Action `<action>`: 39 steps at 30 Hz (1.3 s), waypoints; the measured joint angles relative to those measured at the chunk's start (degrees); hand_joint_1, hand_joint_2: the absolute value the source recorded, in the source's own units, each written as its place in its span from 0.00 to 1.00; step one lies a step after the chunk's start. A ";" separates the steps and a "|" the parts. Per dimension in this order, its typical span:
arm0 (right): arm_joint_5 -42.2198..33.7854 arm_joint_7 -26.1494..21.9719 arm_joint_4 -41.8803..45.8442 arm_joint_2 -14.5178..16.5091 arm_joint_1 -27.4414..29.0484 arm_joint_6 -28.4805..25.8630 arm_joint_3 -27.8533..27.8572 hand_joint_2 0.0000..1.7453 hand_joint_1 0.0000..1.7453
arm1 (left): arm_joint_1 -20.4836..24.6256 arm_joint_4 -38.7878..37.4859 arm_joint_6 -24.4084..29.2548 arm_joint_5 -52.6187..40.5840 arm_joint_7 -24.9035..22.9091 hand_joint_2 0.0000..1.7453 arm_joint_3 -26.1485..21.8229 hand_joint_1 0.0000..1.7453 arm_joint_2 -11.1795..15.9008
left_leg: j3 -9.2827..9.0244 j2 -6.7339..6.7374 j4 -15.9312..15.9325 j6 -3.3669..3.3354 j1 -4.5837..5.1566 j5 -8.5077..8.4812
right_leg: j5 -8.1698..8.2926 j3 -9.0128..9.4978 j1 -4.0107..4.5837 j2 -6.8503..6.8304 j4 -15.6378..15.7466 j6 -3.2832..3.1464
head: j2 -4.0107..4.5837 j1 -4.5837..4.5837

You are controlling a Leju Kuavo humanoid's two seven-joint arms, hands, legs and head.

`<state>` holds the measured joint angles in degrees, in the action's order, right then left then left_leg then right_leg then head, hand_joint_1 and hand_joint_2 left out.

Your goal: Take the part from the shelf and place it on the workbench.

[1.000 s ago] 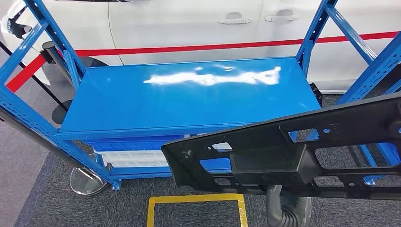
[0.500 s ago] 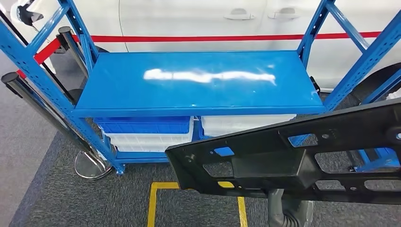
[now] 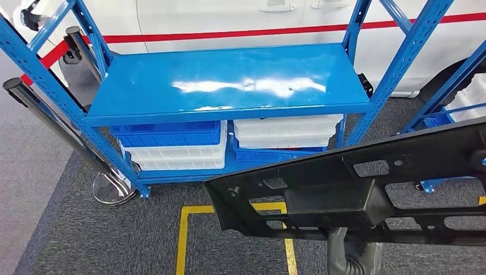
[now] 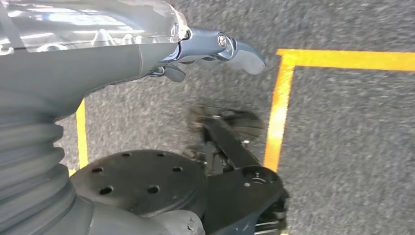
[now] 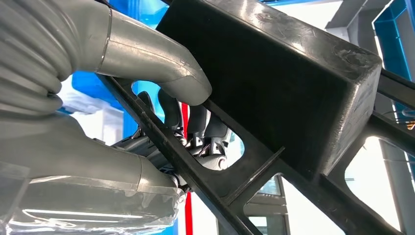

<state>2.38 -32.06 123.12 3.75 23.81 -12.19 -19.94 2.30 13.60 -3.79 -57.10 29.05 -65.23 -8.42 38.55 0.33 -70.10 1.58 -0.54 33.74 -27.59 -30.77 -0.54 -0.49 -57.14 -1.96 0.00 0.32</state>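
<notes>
Head view showed the black part (image 3: 367, 195) at 5 o'clock, gripped from below by the right hand (image 5: 188, 115), thumb over one bar. At 12 o'clock stood the shelf (image 3: 229, 86). Left hand (image 4: 215, 49) hung with nothing held, fingers apart.

A car factory or workshop floor: blue steel shelf rack (image 3: 229, 86) holding stacked plastic bins (image 3: 172, 143), a white car (image 3: 240, 17) behind a red barrier belt (image 3: 229, 34), yellow floor marking (image 3: 186, 240) on grey carpet.
</notes>
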 joint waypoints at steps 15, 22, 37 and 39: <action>-0.14 -0.02 0.20 0.16 0.96 0.20 0.67 1.00 1.00 | 0.51 0.30 -0.15 -0.85 0.01 1.00 -0.01 0.00 0.31 | -10.24 0.53 15.60 -3.60 0.60 -7.25 | -5.54 -8.49 0.06 0.35 -11.19 3.12 | 0.00 0.16; -0.19 0.09 0.26 0.16 1.26 0.10 0.93 1.00 1.00 | 0.51 0.30 -0.22 -1.22 -0.04 1.00 -0.02 0.00 0.27 | -2.75 0.50 12.03 -2.24 0.53 -10.97 | -3.29 3.73 -0.25 0.42 -3.24 3.08 | 0.00 0.10; -0.94 0.28 0.49 0.47 1.48 0.37 1.13 1.00 1.00 | 0.35 0.33 -0.68 -1.74 -0.15 1.00 -0.38 0.00 0.67 | -12.47 -0.08 10.12 -1.26 0.46 -3.61 | 3.73 -5.02 0.42 -0.13 -1.33 0.59 | 0.00 -0.37; -0.95 0.28 0.51 0.48 1.48 0.38 1.14 1.00 1.00 | 0.45 0.34 -0.68 -1.74 -0.14 1.00 -0.43 0.00 0.79 | -15.11 -0.11 14.77 -1.75 0.91 -2.43 | 4.76 -5.18 0.28 -0.28 -1.21 1.32 | -0.01 -0.48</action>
<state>1.43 -31.78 123.63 4.22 25.29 -11.81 -18.80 2.75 13.94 -4.47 -58.83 28.91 -65.66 -7.63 23.44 0.22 -55.33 -0.17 0.36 31.30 -22.83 -35.95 -0.25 -0.76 -58.35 -0.64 -0.01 -0.15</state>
